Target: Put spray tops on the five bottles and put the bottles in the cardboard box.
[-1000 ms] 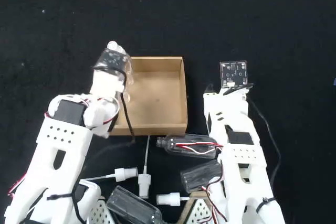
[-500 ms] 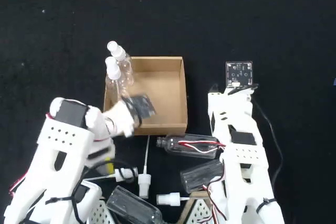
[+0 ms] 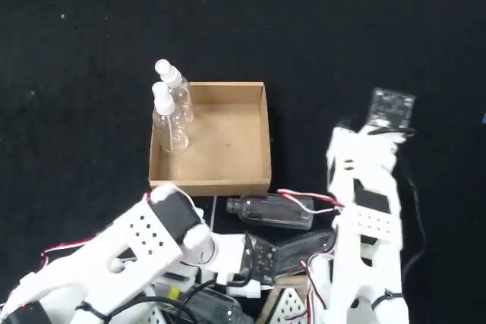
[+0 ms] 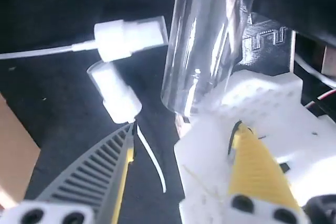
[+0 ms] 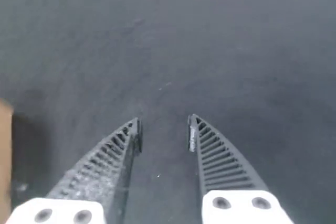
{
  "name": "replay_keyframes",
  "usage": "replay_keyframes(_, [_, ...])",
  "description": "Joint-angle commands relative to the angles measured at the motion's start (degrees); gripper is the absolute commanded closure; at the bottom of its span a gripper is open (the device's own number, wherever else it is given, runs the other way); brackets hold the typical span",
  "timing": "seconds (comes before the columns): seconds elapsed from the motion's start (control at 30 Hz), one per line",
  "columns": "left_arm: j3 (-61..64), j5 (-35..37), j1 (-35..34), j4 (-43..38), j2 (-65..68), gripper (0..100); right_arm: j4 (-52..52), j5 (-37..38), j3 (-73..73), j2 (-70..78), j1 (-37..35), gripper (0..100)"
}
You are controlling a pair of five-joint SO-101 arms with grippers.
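At the worktop's [image 3: 91, 51] six o'clock edge the left end effector [image 4: 184, 129] hangs open and empty beside a spray top [image 4: 116, 97]; the third capping seems in hand, so next it should close on the uncapped bottle at that edge. An uncapped bottle [image 3: 275, 211] lies just before the cardboard box [image 3: 213, 185], with two capped bottles [image 3: 168, 123] standing at its nine o'clock wall. Farther, at three o'clock, the right end effector [image 5: 164, 127] is open, empty.

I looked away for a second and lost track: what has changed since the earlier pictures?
The left tool let go of a capped bottle in the cardboard box and swung back to the near side, now open over the loose spray tops. The right arm shifted slightly to its right. The box, the other capped bottle and the uncapped bottle lying in front stayed put.
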Motion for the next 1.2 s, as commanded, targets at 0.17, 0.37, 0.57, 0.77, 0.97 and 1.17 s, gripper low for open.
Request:
replay_keyframes(0.17, [5.1, 6.8, 1.9, -11.9, -1.3, 72, 5.5, -8.8, -8.0, 0.6, 8.0, 86.8])
replay_keyframes(0.37, [5.1, 9.5, 5.2, -12.0, -1.3, 72, 6.8, -9.3, -8.7, 0.6, 8.1, 86.8])
replay_keyframes(0.57, [0.7, 9.7, 12.5, -8.0, -1.3, 72, 6.8, -9.4, -8.7, 0.6, 8.4, 86.8])
replay_keyframes(0.77, [2.5, 14.3, 17.3, -11.9, -0.7, 72, 6.8, -9.5, -8.8, 0.6, 9.3, 86.8])
replay_keyframes(0.97, [9.3, 17.0, 18.4, -17.9, -0.7, 72, 7.1, -9.5, -9.1, 0.6, 9.3, 86.8])
replay_keyframes(1.17, [12.2, 17.0, 18.2, -18.8, -0.8, 72, 6.9, -9.5, -9.1, 0.6, 9.2, 86.8])
